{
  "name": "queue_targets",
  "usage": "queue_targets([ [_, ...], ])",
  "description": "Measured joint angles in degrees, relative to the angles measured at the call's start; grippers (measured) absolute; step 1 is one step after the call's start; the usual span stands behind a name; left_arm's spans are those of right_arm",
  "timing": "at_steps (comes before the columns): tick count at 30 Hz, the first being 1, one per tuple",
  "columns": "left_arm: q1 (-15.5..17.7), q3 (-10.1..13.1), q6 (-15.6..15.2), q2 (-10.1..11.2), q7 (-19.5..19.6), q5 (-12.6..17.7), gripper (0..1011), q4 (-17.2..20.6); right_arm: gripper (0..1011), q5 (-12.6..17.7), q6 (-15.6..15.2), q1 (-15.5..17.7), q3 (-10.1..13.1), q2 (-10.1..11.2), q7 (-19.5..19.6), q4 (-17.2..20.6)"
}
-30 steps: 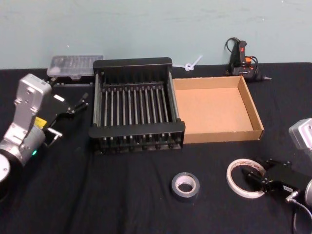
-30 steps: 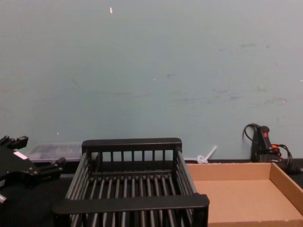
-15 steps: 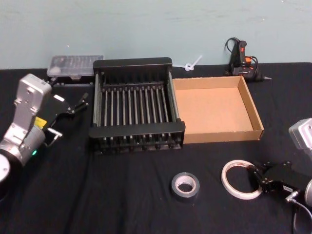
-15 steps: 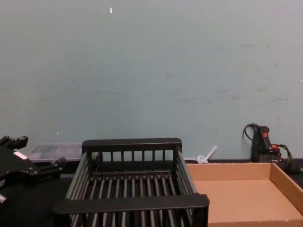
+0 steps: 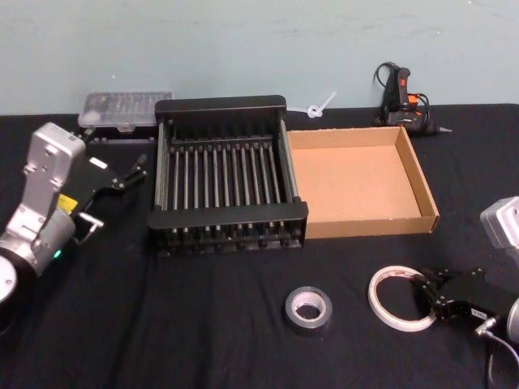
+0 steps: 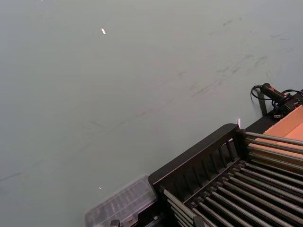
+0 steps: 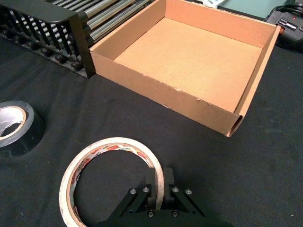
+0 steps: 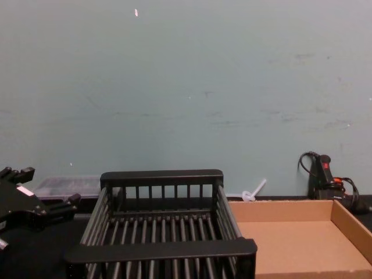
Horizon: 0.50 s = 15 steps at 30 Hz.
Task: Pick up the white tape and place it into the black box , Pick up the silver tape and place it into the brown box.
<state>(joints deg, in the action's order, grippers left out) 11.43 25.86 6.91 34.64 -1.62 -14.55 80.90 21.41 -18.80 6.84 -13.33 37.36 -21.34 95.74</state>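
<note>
The white tape [image 5: 397, 298] lies flat on the black cloth at the front right, red marks showing on its ring [image 7: 110, 180]. My right gripper [image 5: 425, 294] is shut on its right rim, one finger [image 7: 151, 183] inside the ring and the other outside. The silver tape [image 5: 308, 309] lies to its left, also seen at the right wrist view's edge [image 7: 15, 129]. The black box [image 5: 227, 212] and the brown box [image 5: 422, 174] stand side by side behind them. My left gripper [image 5: 134, 168] hangs open left of the black box [image 8: 161, 250].
A glue gun [image 5: 401, 99] with its cable lies behind the brown box. A clear plastic case [image 5: 126, 110] sits behind the black box's left corner. A small white tie [image 5: 319, 106] lies between them. Bare black cloth stretches across the front.
My right gripper has closed on the white tape's right rim. The roll has slid slightly to the left. The left arm has not moved.
</note>
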Motion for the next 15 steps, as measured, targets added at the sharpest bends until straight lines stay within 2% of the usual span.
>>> queue_targets([
  [15,0.00,0.00,0.00,0.00,0.00,0.00,1001,0.00,104,-0.36,2.23,-0.14,1.14,-0.47,-0.05,1.61],
])
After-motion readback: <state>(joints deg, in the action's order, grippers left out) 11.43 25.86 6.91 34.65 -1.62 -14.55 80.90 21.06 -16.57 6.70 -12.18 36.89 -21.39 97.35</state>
